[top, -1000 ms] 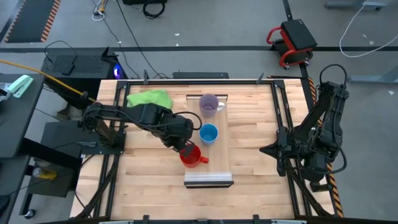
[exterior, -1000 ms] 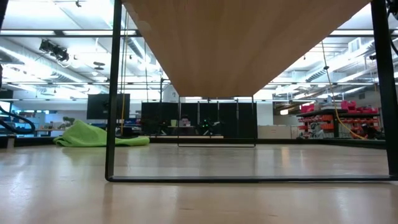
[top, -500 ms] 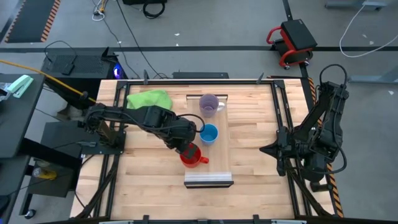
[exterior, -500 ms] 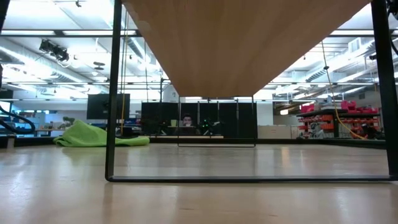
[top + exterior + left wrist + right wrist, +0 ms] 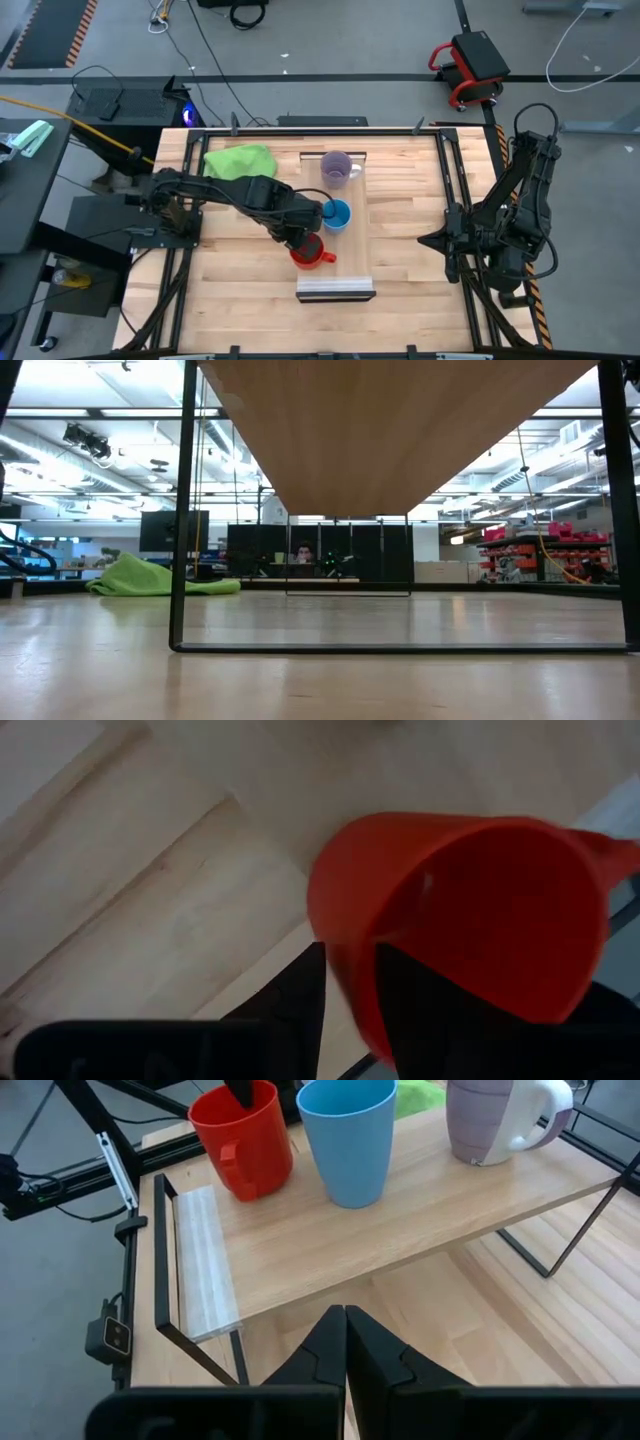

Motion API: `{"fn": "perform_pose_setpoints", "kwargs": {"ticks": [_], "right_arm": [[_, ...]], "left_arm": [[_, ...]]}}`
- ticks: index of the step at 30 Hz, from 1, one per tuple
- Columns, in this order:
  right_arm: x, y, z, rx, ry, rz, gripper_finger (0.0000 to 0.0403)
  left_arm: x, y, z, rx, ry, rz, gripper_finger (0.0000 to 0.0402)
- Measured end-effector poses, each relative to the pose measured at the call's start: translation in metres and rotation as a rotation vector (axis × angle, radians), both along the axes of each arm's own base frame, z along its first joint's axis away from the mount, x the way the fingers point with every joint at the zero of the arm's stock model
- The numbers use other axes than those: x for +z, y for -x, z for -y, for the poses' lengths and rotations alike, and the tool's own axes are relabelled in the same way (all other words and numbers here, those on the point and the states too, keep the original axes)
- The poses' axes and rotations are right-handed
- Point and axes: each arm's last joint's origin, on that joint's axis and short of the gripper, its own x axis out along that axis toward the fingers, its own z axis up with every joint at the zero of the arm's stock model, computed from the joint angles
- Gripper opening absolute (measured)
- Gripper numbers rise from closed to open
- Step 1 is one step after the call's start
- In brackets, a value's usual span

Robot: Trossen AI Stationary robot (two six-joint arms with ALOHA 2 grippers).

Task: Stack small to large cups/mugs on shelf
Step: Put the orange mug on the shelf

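Observation:
The red mug stands on the near part of the shelf, a narrow light-wood board with a grey strip at its near end. The blue cup stands in the middle and the purple mug at the far end. My left gripper is closing on the red mug's rim. My right gripper is shut and empty, waiting at the table's right side, level with the shelf's near end. My left gripper has the red mug's wall between its fingers at the rim, on the side away from the handle. One finger is inside the mug and one outside. The fingers come slanting down from the table's left. The mug stands upright on the shelf.
The shelf is raised on a thin black metal frame above the tabletop. A green cloth lies at the far left of the table. Black rails run along the table's edges.
My left arm has come down a little, settling over the red mug. The mug has stayed where it was on the shelf.

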Motion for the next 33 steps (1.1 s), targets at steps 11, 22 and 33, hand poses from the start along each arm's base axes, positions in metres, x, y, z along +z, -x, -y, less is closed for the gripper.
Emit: {"fn": "perform_pose_setpoints", "kwargs": {"ticks": [11, 22, 33], "right_arm": [[0.0, 0.0, 0.0, 0.011, 0.017, -0.004, 0.0009], [-0.001, 0.002, 0.003, 0.011, 0.055, -0.025, 0.0009], [0.001, -0.001, 0.004, -0.001, 0.124, 0.034, 0.001]], "left_arm": [[-0.001, -0.007, 0.004, 0.034, 0.04, 0.042, 0.0019], [0.002, -0.013, 0.008, 0.091, 0.07, 0.106, 0.0011], [0.003, -0.017, 0.01, 0.146, 0.092, 0.142, 0.0011]]}}
